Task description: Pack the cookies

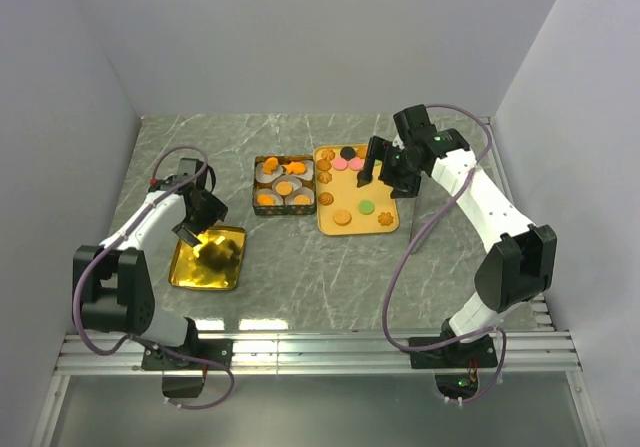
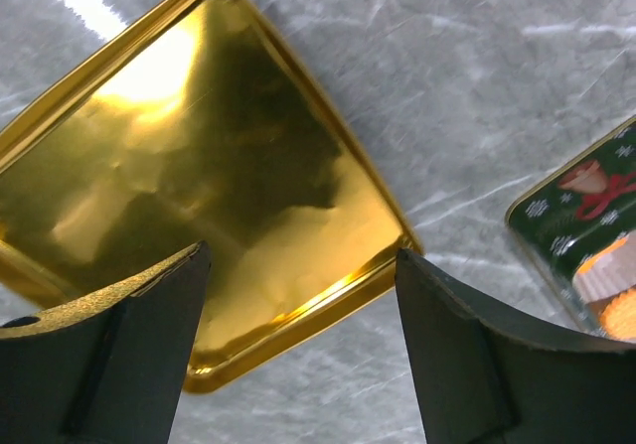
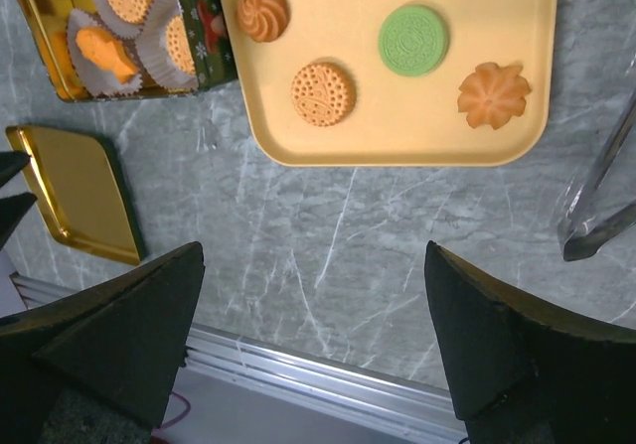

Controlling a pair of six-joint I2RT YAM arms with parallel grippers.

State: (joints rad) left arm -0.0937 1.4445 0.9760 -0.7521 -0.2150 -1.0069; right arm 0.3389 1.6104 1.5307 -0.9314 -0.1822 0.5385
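a grey marbled table (image 1: 300, 257) fills the scene, with the left arm (image 1: 140, 232) bent over its near left part and the right arm (image 1: 490, 202) reaching in from the right toward the middle. a yellow tray (image 1: 352, 189) lies right of centre, its long side running near to far. touching or just beside its left edge stands a green tin (image 3: 206, 22), open, packed with white paper cups (image 3: 159, 62). a gold lid (image 1: 195, 272) lies flat on the near left of the table, close to the tin's near left corner. the cookies (image 1: 343, 217) are in two places: some sit in the cups inside the tin, mostly orange, and the rest lie loose on the tray. on the tray a black one and two pink ones lie at the far end, orange ones run down the left edge, and a green one (image 3: 412, 39) sits with three orange ones at the near end. a shiny thing (image 3: 596, 206) lies on the table just right of the tray; what it is cannot be told. the left gripper (image 2: 300, 255) hangs over the lid with its fingers wide apart and nothing between them. the right gripper (image 3: 313, 250) hangs above the far right part of the tray, fingers spread too, holding nothing.
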